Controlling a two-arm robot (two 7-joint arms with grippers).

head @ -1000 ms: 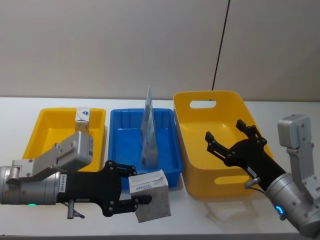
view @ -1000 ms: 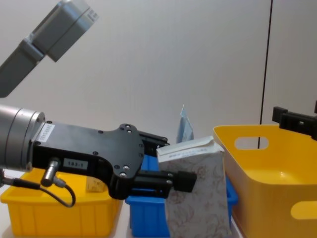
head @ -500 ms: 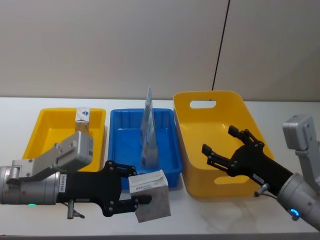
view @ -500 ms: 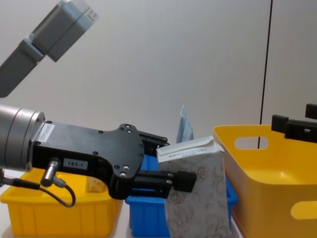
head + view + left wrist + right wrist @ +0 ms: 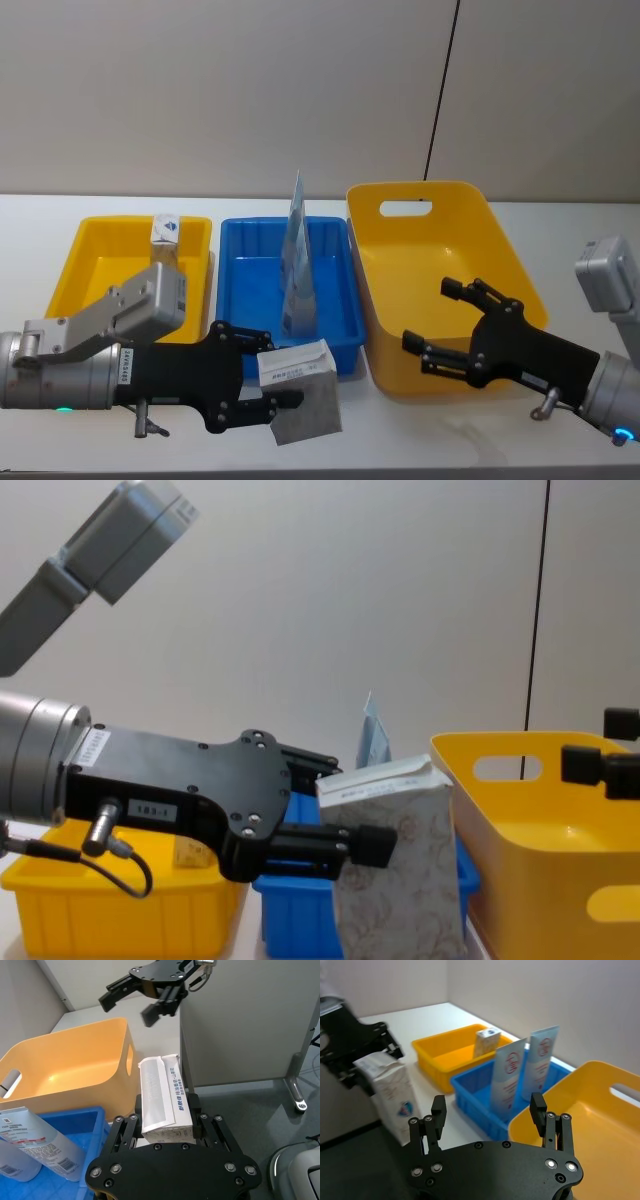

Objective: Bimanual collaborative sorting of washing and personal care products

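Note:
My left gripper (image 5: 283, 372) is shut on a beige speckled pack with a white top (image 5: 303, 397), held upright just above the table in front of the blue bin. The left wrist view shows that pack (image 5: 162, 1100) clamped between both fingers. My right gripper (image 5: 428, 320) hangs open and empty over the near wall of the big yellow bin (image 5: 400, 255). Its fingers (image 5: 438, 1111) are spread wide apart. Two light-blue pouches (image 5: 297, 255) stand in the blue bin (image 5: 240, 270). Another small pack (image 5: 165, 240) stands in the low yellow bin (image 5: 95, 265).
The three bins sit in a row on a white table (image 5: 420, 440), with the low yellow one at the left, the blue one in the middle and the tall handled one at the right. A grey wall stands close behind them.
My right gripper has drawn back and down from above the big yellow bin's inside to its near wall. The left gripper and its pack have not moved.

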